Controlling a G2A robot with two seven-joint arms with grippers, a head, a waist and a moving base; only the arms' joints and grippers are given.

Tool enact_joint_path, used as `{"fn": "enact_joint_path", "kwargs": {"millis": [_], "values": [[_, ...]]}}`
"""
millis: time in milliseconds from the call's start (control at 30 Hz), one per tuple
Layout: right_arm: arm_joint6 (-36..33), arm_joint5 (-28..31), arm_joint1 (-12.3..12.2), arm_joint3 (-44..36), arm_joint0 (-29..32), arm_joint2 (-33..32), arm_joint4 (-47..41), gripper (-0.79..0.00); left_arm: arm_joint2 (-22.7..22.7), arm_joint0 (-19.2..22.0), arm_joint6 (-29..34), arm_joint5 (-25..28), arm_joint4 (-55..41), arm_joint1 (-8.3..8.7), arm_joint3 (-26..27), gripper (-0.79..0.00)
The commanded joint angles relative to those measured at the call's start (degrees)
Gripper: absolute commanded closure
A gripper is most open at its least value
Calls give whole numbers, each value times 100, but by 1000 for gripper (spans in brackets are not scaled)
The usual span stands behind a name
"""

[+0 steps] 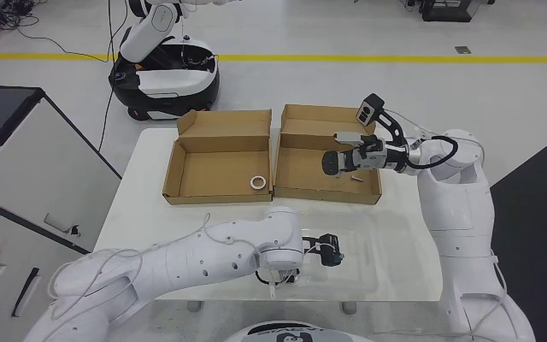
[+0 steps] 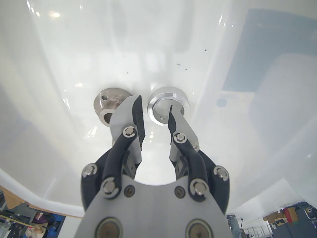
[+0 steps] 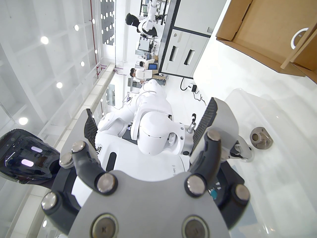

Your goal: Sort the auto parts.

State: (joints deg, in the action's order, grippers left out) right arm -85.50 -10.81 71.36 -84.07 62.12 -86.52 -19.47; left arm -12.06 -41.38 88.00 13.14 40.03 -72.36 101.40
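On the white table, a silver ring and a bronze flanged bushing lie side by side. My left gripper is open and low over them, one finger inside the ring and the other between the ring and the bushing. From above, that left gripper sits near the table's front edge. My right gripper hovers open and empty over the right cardboard box. The right wrist view has the right gripper open, with the bushing far off on the table.
The left cardboard box holds a white ring; the right box holds a small pale part. Both boxes stand at the back of the table with lids up. Another robot is parked behind the table.
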Motion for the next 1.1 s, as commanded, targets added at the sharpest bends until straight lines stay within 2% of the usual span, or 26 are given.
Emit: {"fn": "enact_joint_path", "kwargs": {"millis": [0, 300, 500, 900, 1067], "values": [[0, 0, 0, 0, 0, 0, 0, -785, 37, 17, 0, -7, -6, -20, -38, -265], [0, 0, 0, 0, 0, 0, 0, -785, 118, 63, 0, 13, -69, -79, -113, -222], [0, 0, 0, 0, 0, 0, 0, -785, 146, 89, 0, -99, 21, -89, -160, -222], [0, 0, 0, 0, 0, 0, 0, -785, 199, 144, 0, 18, -45, -139, -313, -200], [0, 0, 0, 0, 0, 0, 0, -785, 232, 166, 0, 122, -44, -153, -415, -166]]}}
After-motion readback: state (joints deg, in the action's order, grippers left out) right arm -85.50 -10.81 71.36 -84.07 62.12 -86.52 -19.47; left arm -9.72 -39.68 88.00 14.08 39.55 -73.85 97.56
